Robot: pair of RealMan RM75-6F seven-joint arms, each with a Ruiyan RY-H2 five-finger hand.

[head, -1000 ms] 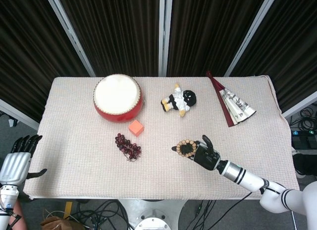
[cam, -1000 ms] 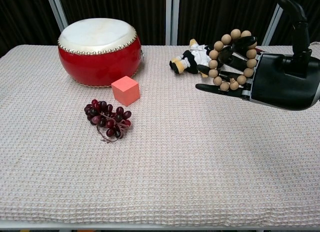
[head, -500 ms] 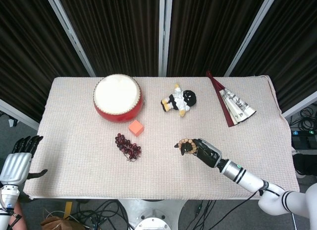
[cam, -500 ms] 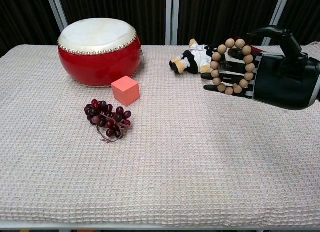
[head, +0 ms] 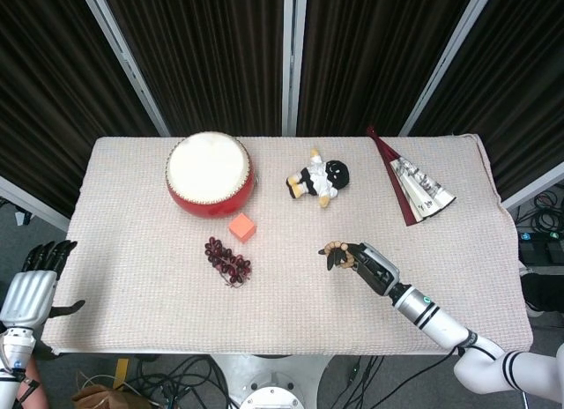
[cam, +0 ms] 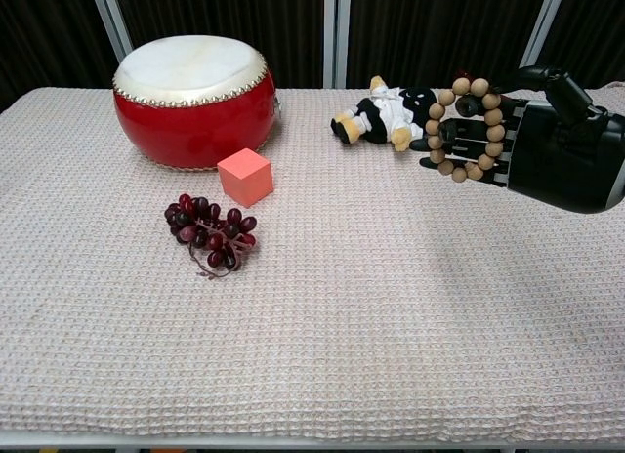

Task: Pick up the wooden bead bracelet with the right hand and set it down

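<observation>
Right hand point(cam: 547, 150) right of frame, fingers threaded through wooden bead bracelet point(cam: 465, 129), gripping it above the cloth, left hand point(head: 31, 286) lower left, fingers apart, holding nothing

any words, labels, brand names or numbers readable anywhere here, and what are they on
None can be read.
Folded paper fan with dark red ribs: dark ink markings on its white leaf, too small and blurred to tell if they are writing or drawing.
Red drum with white skin, orange-pink cube, wooden bead bracelet held by the right hand: no text shows.
</observation>
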